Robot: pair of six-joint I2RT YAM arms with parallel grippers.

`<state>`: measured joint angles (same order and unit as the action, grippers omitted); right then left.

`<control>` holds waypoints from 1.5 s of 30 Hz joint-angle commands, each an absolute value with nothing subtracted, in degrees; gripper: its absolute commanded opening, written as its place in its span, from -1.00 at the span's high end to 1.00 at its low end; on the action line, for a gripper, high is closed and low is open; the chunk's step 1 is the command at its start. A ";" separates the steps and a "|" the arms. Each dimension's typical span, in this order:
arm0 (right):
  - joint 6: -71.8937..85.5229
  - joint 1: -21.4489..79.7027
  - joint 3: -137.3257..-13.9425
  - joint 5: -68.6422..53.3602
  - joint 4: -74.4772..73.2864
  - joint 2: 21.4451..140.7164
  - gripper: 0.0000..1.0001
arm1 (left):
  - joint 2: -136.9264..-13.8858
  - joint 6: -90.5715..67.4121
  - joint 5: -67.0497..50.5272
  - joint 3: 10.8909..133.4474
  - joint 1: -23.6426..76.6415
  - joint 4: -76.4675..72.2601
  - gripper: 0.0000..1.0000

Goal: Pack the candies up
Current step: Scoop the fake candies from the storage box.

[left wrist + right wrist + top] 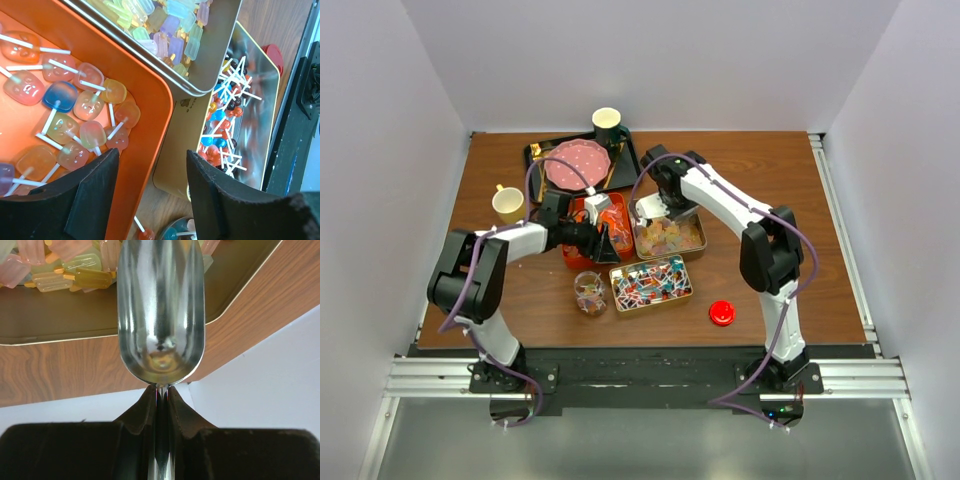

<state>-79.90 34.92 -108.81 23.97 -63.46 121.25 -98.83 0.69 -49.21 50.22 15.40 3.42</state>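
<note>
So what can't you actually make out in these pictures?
Top view: the left arm hides much of the orange tray; what's in the jar is too small.
Left wrist view: the jar is cut off by the bottom edge, between the left fingers.
Right wrist view: the scoop blocks most pastel candies.

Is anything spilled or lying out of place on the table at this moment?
One red lollipop seems to lie on the bare wood between the orange tray and the jar, outside every container. Nothing else looks spilled or tipped over.
</note>
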 commanded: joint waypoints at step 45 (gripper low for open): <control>-80.16 35.33 -100.98 12.48 -66.36 119.79 1.00 | -103.18 0.35 -53.35 51.50 15.47 0.88 -0.07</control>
